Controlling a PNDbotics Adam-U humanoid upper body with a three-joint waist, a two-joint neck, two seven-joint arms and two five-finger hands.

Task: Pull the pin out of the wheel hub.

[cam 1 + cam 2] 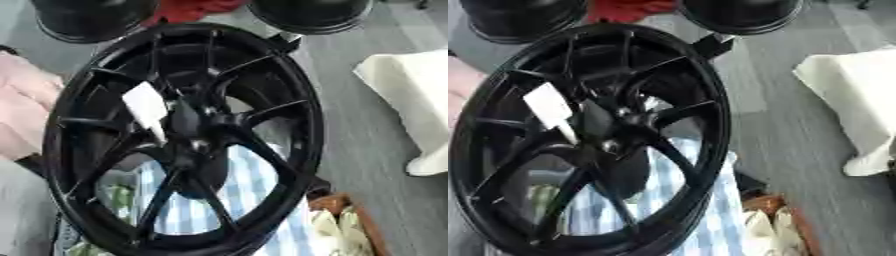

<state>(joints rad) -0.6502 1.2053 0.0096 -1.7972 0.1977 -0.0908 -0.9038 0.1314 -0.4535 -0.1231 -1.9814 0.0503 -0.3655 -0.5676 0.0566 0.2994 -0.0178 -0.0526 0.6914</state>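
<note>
A black spoked wheel [297, 100] stands nearly upright and fills the middle of both views. Its hub [188, 125] sits at the centre where the spokes meet. A white flat piece [147, 107] lies against the spokes just up and left of the hub, and it narrows to a point toward the hub. I cannot make out a pin apart from this piece. A dark rounded shape [208, 175] shows behind the spokes below the hub; what it is I cannot tell. Neither of my hands shows in either view.
Two black round objects [92, 17] [311, 15] stand behind the wheel with something red [188, 9] between them. A white padded thing [411, 100] lies at the right and pink cloth [22, 110] at the left. Blue-checked cloth [254, 200] lies under the wheel.
</note>
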